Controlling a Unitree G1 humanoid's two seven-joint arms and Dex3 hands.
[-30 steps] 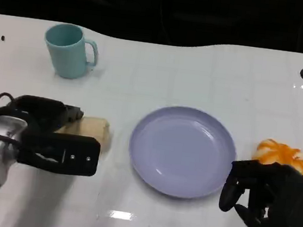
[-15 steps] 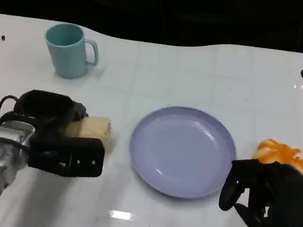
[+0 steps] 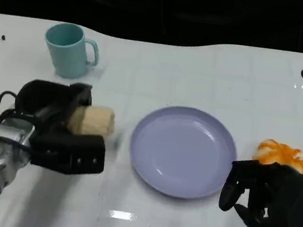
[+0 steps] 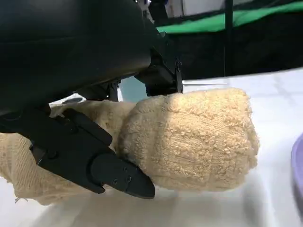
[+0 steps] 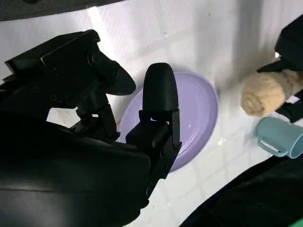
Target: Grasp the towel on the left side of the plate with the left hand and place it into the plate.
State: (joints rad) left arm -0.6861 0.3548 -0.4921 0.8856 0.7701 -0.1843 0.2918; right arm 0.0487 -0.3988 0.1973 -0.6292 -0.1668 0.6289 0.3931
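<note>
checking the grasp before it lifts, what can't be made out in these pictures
- Towel: in the head view, its left end is hidden by the left hand.
- Towel's underside: in the left wrist view, contact with the table is unclear.
- Orange object: its near part is hidden by the right hand.

Bright overhead light; glare patches on white table [image 3: 120,215]; dark background; near fingers [image 4: 94,161] soft-focused.

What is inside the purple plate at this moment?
Nothing lies in the plate; its whole inner surface shows bare. The towel is beside it, gripped by the left hand.
</note>
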